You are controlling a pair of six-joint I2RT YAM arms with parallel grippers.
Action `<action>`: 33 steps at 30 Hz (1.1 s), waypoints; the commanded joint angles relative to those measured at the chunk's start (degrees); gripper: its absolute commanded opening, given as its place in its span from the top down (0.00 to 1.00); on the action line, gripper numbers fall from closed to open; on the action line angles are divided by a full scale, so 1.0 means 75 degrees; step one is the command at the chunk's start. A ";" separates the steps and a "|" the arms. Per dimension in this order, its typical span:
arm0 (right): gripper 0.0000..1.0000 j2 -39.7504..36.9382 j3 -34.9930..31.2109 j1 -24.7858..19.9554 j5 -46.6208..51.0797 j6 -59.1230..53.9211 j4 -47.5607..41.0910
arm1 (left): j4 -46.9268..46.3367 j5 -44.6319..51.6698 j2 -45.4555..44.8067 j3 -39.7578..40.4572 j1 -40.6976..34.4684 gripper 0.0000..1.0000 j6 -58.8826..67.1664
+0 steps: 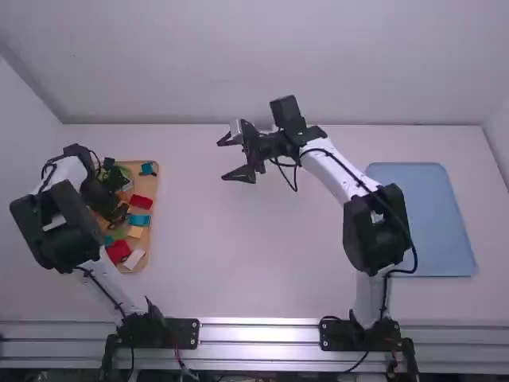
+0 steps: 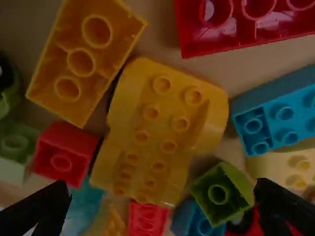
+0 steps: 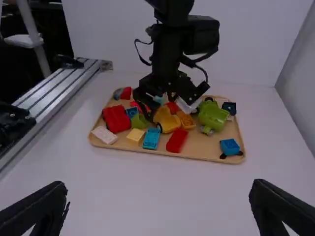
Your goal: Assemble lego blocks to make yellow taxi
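Over the wooden tray (image 1: 145, 187) my left gripper (image 1: 114, 213) points down among the loose blocks. Its fingers stand apart around nothing in the left wrist view, where the left gripper (image 2: 160, 209) faces a curved yellow car-body piece (image 2: 157, 123) with studs. An orange-yellow brick (image 2: 81, 61) lies beside that piece, open side up. The yellow piece (image 3: 166, 119) also appears in the right wrist view, close below the left gripper (image 3: 170, 101). My right gripper (image 1: 237, 159) is open and empty above the middle of the table; in its own wrist view the right gripper (image 3: 157, 209) has widely spread fingers.
Red block (image 3: 116, 119), blue block (image 3: 151, 138), green piece (image 3: 212, 116) and several other blocks crowd the tray around the left gripper. A blue flat tray (image 1: 421, 219) lies at the table's right side, beside the right arm. Bare white table (image 1: 246, 255) stretches between the two trays.
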 commanded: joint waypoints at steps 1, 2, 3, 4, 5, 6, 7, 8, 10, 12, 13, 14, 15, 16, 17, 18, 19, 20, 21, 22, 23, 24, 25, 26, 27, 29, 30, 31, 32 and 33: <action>0.01 0.0102 0.0259 -0.0023 -0.0131 0.0012 0.0015 | 0.0026 0.0102 0.0044 -0.0055 0.0163 0.01 0.1003; 0.01 0.0102 0.0259 -0.0023 -0.0131 -0.0009 0.0017 | -0.0003 0.0108 0.0044 -0.0047 0.0192 0.01 0.1040; 0.01 0.0102 0.0259 -0.0006 -0.0131 0.0000 0.0067 | -0.0067 0.0154 0.0044 -0.0029 0.0233 0.01 0.1189; 0.01 0.0102 0.0259 0.0017 -0.0125 0.0044 0.0166 | -0.0146 0.0233 0.0044 -0.0017 0.0262 0.01 0.1297; 0.01 0.0102 0.0259 0.0017 -0.0111 0.0061 0.0187 | -0.0172 0.0262 0.0044 -0.0017 0.0274 0.01 0.1329; 0.01 0.0102 0.0259 0.0017 -0.0096 0.0041 0.0210 | -0.0221 0.0388 0.0044 -0.0026 0.0297 0.03 0.1480; 0.01 0.0102 0.0259 0.0017 -0.0105 0.0003 0.0251 | -0.0297 0.0536 0.0044 -0.0029 0.0291 0.13 0.1629; 0.01 0.0102 0.0259 0.0017 -0.0093 0.0009 0.0344 | -0.0388 0.0574 0.0044 -0.0029 0.0289 0.20 0.1716; 0.01 0.0102 0.0259 0.0015 -0.0061 0.0017 0.0391 | -0.0411 0.0490 0.0044 -0.0029 0.0289 0.24 0.1699; 0.01 0.0102 0.0259 0.0017 -0.0035 0.0000 0.0417 | -0.0370 0.0507 0.0044 -0.0029 0.0289 0.24 0.1705; 0.01 0.0102 0.0259 0.0017 -0.0035 0.0000 0.0417 | -0.0370 0.0533 0.0044 -0.0029 0.0289 0.23 0.1708; 0.01 0.0102 0.0259 0.0015 -0.0041 0.0000 0.0408 | -0.0376 0.0542 0.0044 -0.0029 0.0289 0.23 0.1743; 0.01 0.0102 0.0259 0.0017 -0.0041 0.0006 0.0405 | -0.0382 0.0533 0.0044 -0.0029 0.0289 0.23 0.1798; 0.01 0.0102 0.0259 0.0017 -0.0041 0.0006 0.0399 | -0.0379 0.0527 0.0044 -0.0029 0.0289 0.23 0.1795; 0.01 0.0102 0.0259 0.0017 -0.0041 -0.0003 0.0385 | -0.0370 0.0533 0.0047 -0.0029 0.0289 0.21 0.1792; 0.01 0.0102 0.0259 0.0017 -0.0003 0.0026 0.0382 | -0.0265 0.0507 0.0047 -0.0029 0.0289 0.19 0.1786; 0.01 0.0102 0.0259 0.0017 0.0032 0.0026 0.0382 | -0.0204 0.0513 0.0047 -0.0029 0.0291 0.18 0.1792; 0.01 0.0102 0.0259 0.0017 0.0050 0.0023 0.0379 | -0.0172 0.0513 0.0047 -0.0032 0.0291 0.18 0.1792; 0.01 0.0102 0.0259 0.0017 0.0052 0.0020 0.0379 | -0.0143 0.0507 0.0047 -0.0032 0.0289 0.17 0.1786; 0.01 0.0102 0.0259 0.0017 0.0041 0.0023 0.0379 | -0.0181 0.0507 0.0047 -0.0026 0.0289 0.18 0.1795; 0.01 0.0102 0.0259 0.0017 0.0041 0.0023 0.0376 | -0.0189 0.0504 0.0047 -0.0029 0.0291 0.18 0.1792; 0.01 0.0102 0.0259 0.0017 0.0047 0.0023 0.0376 | -0.0198 0.0510 0.0050 -0.0029 0.0294 0.18 0.1789; 0.01 0.0102 0.0259 0.0017 0.0044 0.0023 0.0376 | -0.0204 0.0539 0.0050 -0.0029 0.0335 0.19 0.1789; 0.01 0.0102 0.0259 0.0017 0.0044 0.0020 0.0361 | -0.0187 0.0551 0.0050 -0.0029 0.0379 0.19 0.1789; 0.01 0.0102 0.0259 0.0017 0.0047 0.0023 0.0358 | -0.0166 0.0560 0.0050 -0.0035 0.0402 0.19 0.1792; 0.01 0.0102 0.0259 0.0017 0.0044 0.0023 0.0356 | -0.0114 0.0557 0.0050 -0.0058 0.0487 0.18 0.1784; 0.01 0.0102 0.0259 0.0017 0.0044 0.0023 0.0356 | -0.0169 0.0565 0.0050 -0.0087 0.0545 0.16 0.1789; 0.01 0.0102 0.0259 0.0017 0.0047 0.0023 0.0356 | -0.0181 0.0568 0.0050 -0.0090 0.0551 0.16 0.1792; 0.01 0.0102 0.0259 0.0017 0.0047 0.0023 0.0356 | -0.0210 0.0568 0.0050 -0.0128 0.0592 0.16 0.1792; 0.01 0.0102 0.0259 0.0017 0.0044 0.0020 0.0358 | -0.0210 0.0595 0.0050 -0.0198 0.0621 0.16 0.1792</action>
